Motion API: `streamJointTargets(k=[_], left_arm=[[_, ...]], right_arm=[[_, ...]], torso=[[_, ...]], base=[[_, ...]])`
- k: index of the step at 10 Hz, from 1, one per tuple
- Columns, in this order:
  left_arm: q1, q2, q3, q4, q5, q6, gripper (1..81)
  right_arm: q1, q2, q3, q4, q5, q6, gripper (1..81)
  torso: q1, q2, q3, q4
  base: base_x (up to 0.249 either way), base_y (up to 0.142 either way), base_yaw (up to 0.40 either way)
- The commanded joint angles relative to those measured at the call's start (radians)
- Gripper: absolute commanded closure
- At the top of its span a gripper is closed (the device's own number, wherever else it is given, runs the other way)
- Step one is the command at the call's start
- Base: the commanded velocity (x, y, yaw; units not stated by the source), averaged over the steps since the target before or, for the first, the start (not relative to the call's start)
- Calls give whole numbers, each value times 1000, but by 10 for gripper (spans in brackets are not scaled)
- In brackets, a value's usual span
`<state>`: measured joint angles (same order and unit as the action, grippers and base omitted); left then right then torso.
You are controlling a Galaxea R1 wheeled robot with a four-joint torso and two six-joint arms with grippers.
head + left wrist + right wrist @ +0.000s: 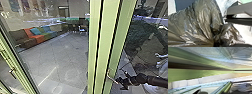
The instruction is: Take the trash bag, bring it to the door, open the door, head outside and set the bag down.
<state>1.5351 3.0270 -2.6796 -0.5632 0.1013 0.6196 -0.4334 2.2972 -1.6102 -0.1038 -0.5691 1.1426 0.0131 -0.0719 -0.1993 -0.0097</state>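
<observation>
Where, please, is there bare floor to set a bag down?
The tiled floor, seen through glass between the colourful sofa and green door frame, offers the widest open patch. It is crowded at the handle, with the right pincer close by.

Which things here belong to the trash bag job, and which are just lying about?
For the job:
shiny dark plastic trash bag
pale green framed glass door
thin bent metal handle on it

Just about:
long multicoloured sofa beyond glass
teal cushion on it
</observation>
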Motion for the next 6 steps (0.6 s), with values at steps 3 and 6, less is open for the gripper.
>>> streamJointTargets(k=[3, 6], left_arm=[[-20, 4, 7, -12, 95, -4, 811], [-20, 4, 7, -12, 95, -4, 811]], right_arm=[[230, -222, 95, -4, -161, -3, 10], [351, -287, 171, -126, -291, -3, 10]], torso=[[0, 0, 77, 1], [0, 1, 23, 1]], base=[[0, 0, 0], [0, 0, 0]])
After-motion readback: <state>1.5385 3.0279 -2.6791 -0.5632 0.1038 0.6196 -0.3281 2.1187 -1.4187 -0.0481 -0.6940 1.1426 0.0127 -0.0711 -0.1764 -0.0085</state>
